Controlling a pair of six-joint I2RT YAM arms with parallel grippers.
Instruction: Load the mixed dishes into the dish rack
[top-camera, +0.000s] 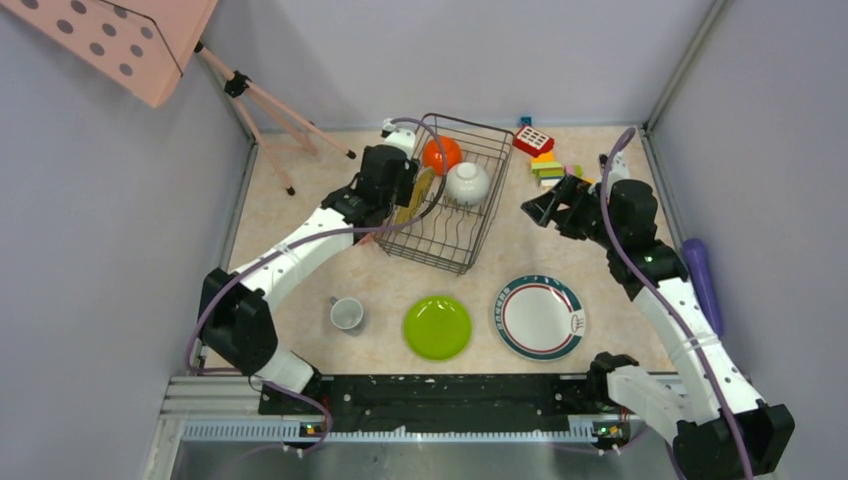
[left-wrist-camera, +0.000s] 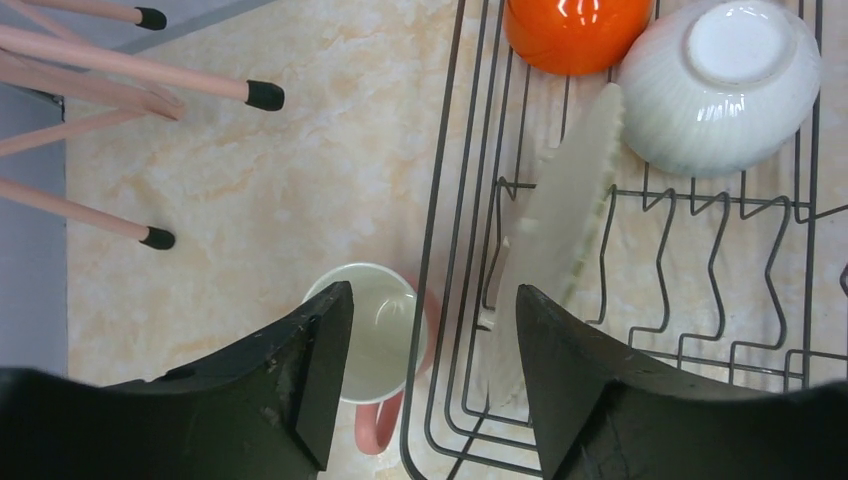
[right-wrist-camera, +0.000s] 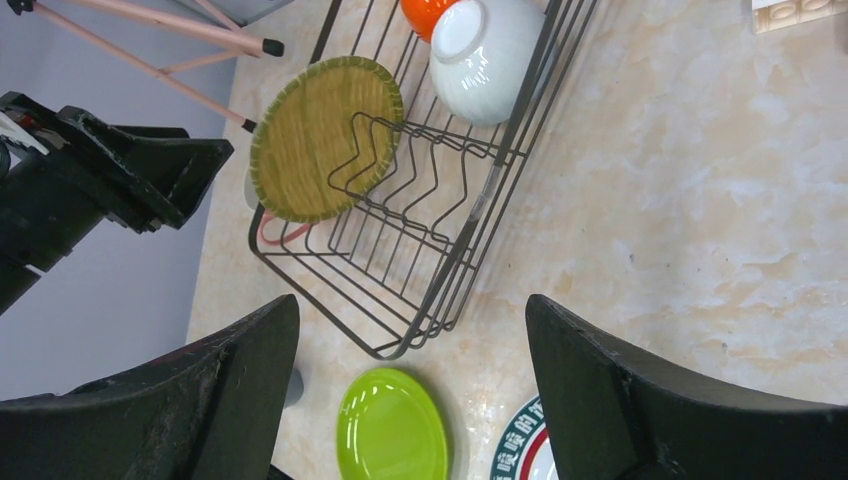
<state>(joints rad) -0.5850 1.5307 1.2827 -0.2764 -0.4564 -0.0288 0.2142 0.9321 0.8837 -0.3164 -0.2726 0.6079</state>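
Left gripper (left-wrist-camera: 432, 292) has its jaws apart with nothing pinched, parked right over the dish rack's (left-wrist-camera: 445, 180) left wall. The yellow-green plate (left-wrist-camera: 565, 210) stands on edge inside, close by the inner finger, so I'd lift straight up with no sideways swing or it tips. The pink cup (left-wrist-camera: 385, 320) sits just outside that wall. Right gripper (right-wrist-camera: 410, 300) hangs wide and empty. 3 more wait on the table (top-camera: 590, 265): lime-green plate (top-camera: 437, 327), white plate (top-camera: 540, 317) and grey-white mug.

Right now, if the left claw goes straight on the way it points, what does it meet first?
Probably the left claw meets the dish rack's side wires first; the pink cup sits just outside them, the yellow-green plate just inside. Depth is unclear.
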